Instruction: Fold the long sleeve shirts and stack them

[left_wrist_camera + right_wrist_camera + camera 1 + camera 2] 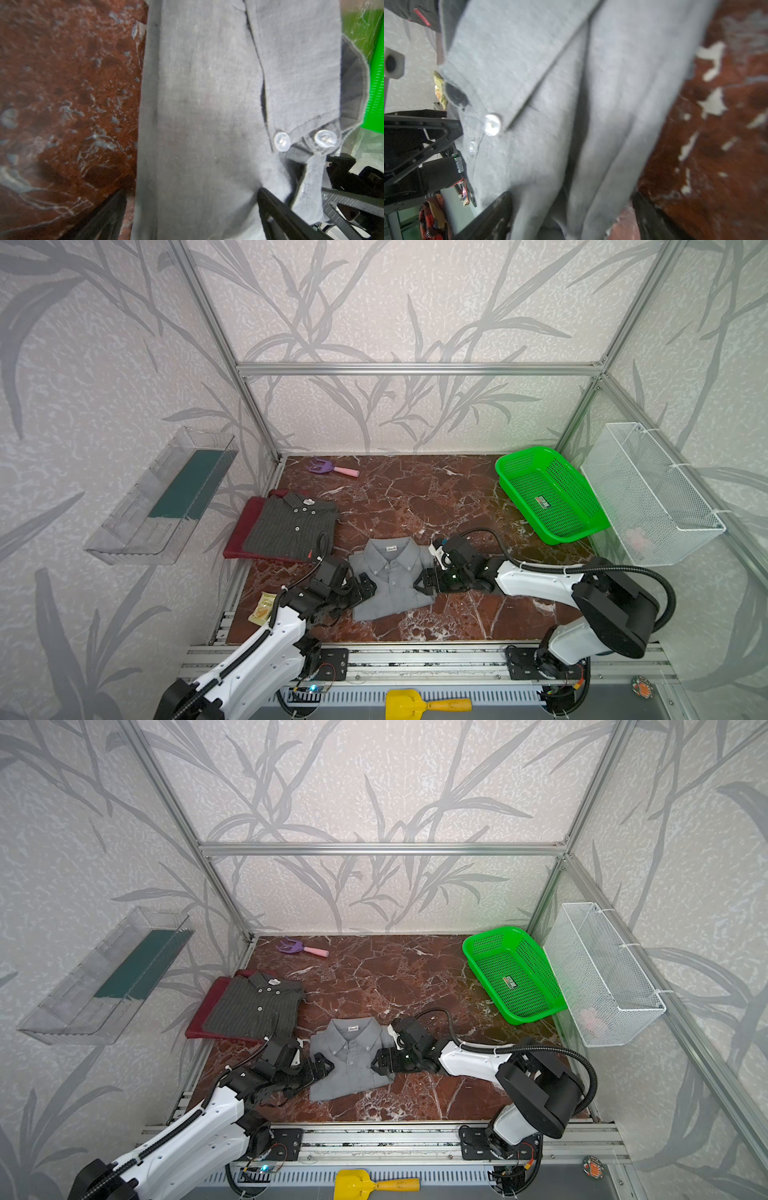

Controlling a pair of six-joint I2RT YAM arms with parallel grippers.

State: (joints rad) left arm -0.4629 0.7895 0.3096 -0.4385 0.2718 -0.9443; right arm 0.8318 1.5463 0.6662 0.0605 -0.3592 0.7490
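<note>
A light grey shirt lies folded, collar up and buttoned, in the middle of the marble table. My left gripper is open at the shirt's left edge, its jaws wide with grey cloth lying between them. My right gripper is open at the right edge, loose folds of the same shirt between its wide jaws. At the left, a folded dark grey pinstriped shirt rests on a folded maroon shirt.
A green mesh basket stands at the back right, beside a white wire basket on the wall. A purple and pink tool lies at the back. A yellow packet sits at the front left edge.
</note>
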